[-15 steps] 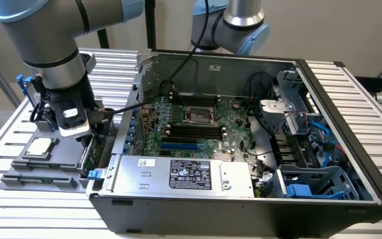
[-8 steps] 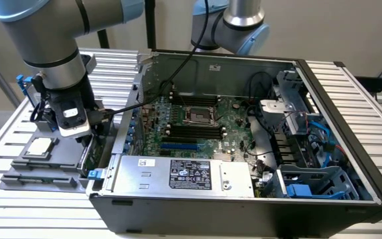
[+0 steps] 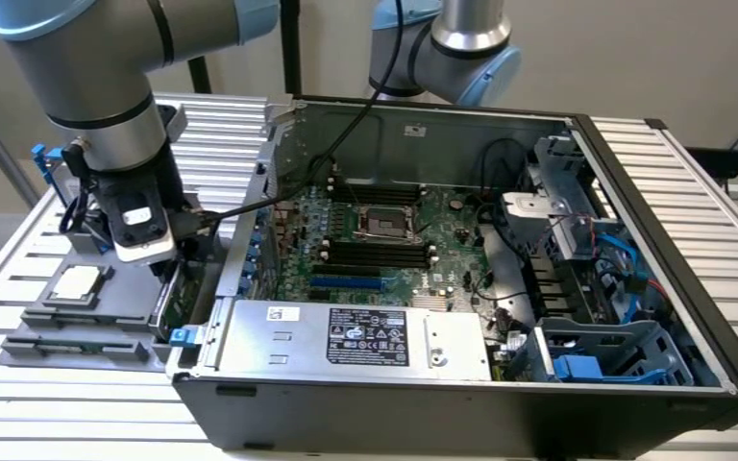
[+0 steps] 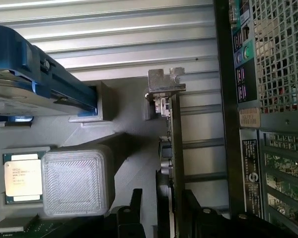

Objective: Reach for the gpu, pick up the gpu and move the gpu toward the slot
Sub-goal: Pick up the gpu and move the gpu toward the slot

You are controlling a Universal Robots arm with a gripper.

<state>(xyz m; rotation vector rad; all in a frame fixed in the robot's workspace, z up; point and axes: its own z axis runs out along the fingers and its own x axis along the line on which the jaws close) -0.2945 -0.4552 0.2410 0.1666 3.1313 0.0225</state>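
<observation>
Gpu (image 4: 178, 130) stands edge-on between parted jaws; seemingly unclamped

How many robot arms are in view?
2. One arm stands at the exterior view's left above the gray tray; a second arm rises behind the computer case. Others may be offscreen.

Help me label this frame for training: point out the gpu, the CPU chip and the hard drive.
gpu (image 4: 178, 148), wrist view, middle of its thin edge.
CPU chip (image 4: 22, 179), wrist view, centre of its silver lid.
hard drive (image 4: 64, 84), wrist view, on its blue frame.
</observation>
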